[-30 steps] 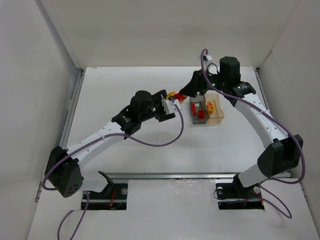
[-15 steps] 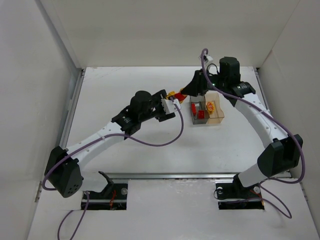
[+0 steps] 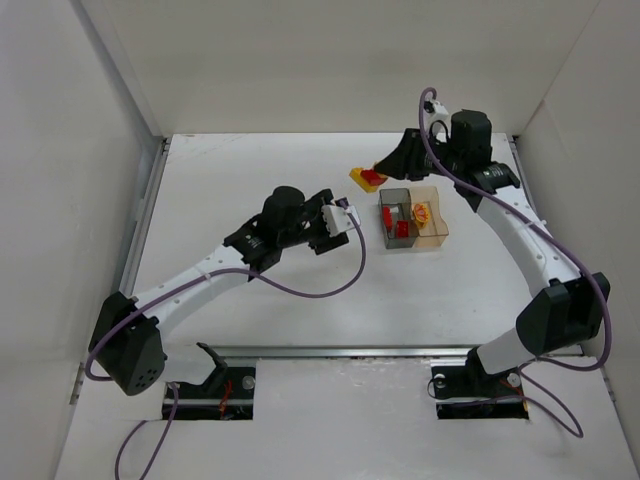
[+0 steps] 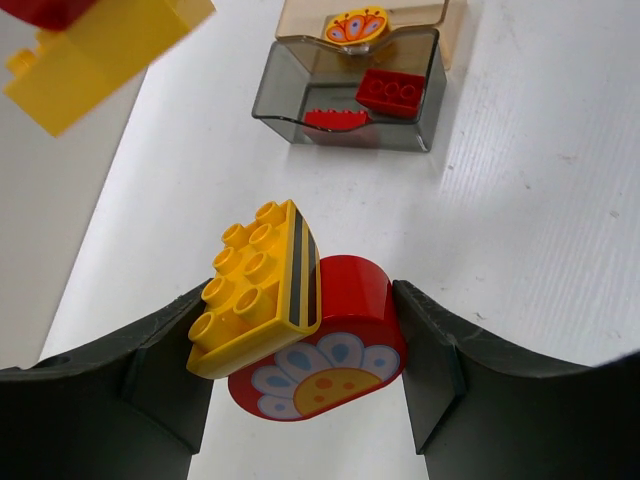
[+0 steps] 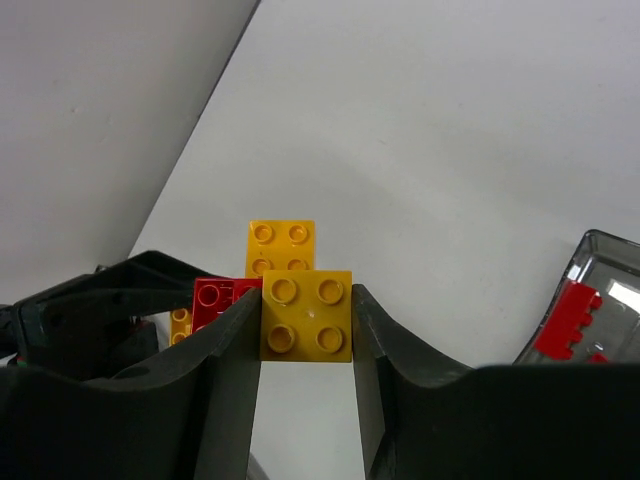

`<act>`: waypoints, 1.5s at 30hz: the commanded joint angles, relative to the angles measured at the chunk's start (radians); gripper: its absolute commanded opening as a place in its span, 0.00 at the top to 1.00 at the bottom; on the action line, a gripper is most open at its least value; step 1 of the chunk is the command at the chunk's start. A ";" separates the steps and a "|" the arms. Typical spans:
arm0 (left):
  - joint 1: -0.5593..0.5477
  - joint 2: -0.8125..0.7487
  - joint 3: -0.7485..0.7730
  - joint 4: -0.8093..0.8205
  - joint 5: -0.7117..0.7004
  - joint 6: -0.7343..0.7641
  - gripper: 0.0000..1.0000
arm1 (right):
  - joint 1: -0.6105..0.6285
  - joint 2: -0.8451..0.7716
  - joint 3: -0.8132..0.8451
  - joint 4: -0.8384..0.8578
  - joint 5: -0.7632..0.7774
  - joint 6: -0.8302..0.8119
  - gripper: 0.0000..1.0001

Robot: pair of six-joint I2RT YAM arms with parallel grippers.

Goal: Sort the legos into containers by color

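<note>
Table: we work over a white table top (image 3: 250,160), both arms reaching toward its far middle.
Containers: the smoky grey see-through box (image 4: 285,90) and the amber see-through box (image 3: 438,232) stand joined, near the left gripper's right side. The grey one holds red bricks (image 4: 392,90); the amber one holds an orange flower-faced piece (image 4: 357,25).
Left gripper (image 4: 300,300): its jaws stand roughly half apart and clamp two pieces at once, a yellow striped brick (image 4: 250,290) lying tilted against a red round brick with a white flower face (image 4: 340,350).
Right gripper (image 5: 305,300): it is pinched narrowly on a yellow square brick (image 5: 306,325), which seems joined to a second yellow brick (image 5: 280,240) and a small red brick (image 5: 218,298), near the grey box's far left corner.
Step in hand: we judge both clumps need splitting, since each mixes colours.
Doing it well: we should hold one clump firm, pinch a single colour with the other gripper, and twist rather than tug, so no brick flies off. Then we release red low over the grey box and yellow over the amber one, centred, as the boxes are narrow.
Risk: the tilted striped brick may slip once the jaws ease.
</note>
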 commanded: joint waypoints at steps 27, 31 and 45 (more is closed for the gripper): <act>0.057 0.189 -0.151 -0.169 -0.039 0.057 0.83 | -0.021 -0.072 -0.042 0.022 0.135 -0.018 1.00; 0.057 0.198 -0.151 -0.169 -0.018 0.034 0.54 | -0.021 -0.072 -0.042 0.013 0.135 -0.027 1.00; 0.026 0.208 -0.108 -0.138 -0.116 0.054 0.37 | -0.021 -0.072 -0.042 0.013 0.135 -0.027 1.00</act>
